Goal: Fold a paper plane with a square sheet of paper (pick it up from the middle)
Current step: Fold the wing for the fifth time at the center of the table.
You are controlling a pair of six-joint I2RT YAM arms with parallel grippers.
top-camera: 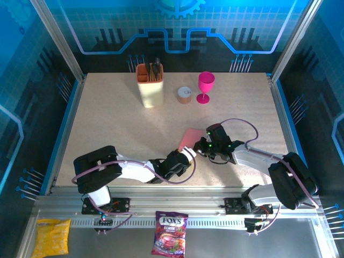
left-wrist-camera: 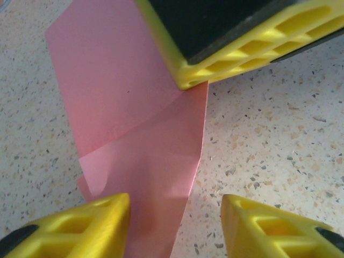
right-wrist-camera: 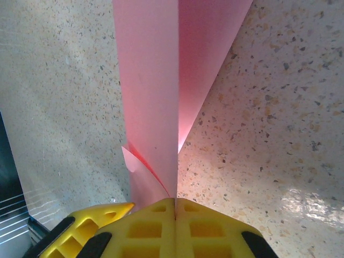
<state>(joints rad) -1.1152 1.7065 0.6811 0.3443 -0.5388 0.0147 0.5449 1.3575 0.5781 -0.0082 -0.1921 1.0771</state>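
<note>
My right fingers were clenched on the folded square sheet of paper near the counter's front edge. My left fingers stood released over it.

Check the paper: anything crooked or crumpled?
Yes. The paper, pinched in the shut right end effector, has one layer curling out beside the grip; in the left wrist view its layers overlap askew.

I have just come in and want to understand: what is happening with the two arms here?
The right gripper is shut on a thin salmon-pink sheet of paper, already partly folded with a visible crease, over the speckled table. The left gripper is open, its yellow fingers either side of the paper's edge. No finished plane yet.
</note>
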